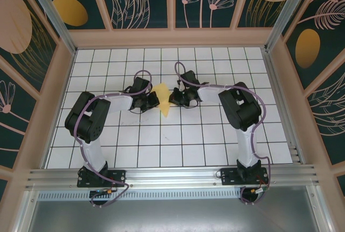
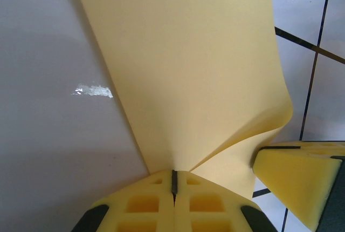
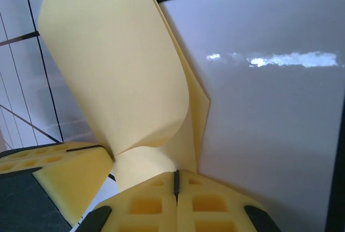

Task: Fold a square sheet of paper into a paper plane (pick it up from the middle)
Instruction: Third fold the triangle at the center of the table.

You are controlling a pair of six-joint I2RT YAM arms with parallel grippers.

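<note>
The square sheet of paper point(image 1: 163, 96) is yellow and folded into a wide wedge with its point toward the near side, not a narrow paper plane. It is held just above the tiles between both grippers. My left gripper point(image 1: 151, 101) is shut on the sheet's left side; in the left wrist view the paper point(image 2: 188, 54) fans out from the closed gripper point(image 2: 174, 181). My right gripper point(image 1: 175, 98) is shut on the right side, where doubled layers of paper point(image 3: 118, 65) bulge out from the closed gripper point(image 3: 176, 181). Each wrist view shows the other gripper's yellow finger touching the sheet.
The white grid-tiled table point(image 1: 161, 145) spreads around the arms, walled by a wooden frame point(image 1: 170, 38) with patterned panels. A metal rail point(image 1: 172, 175) runs along the near edge by the arm bases.
</note>
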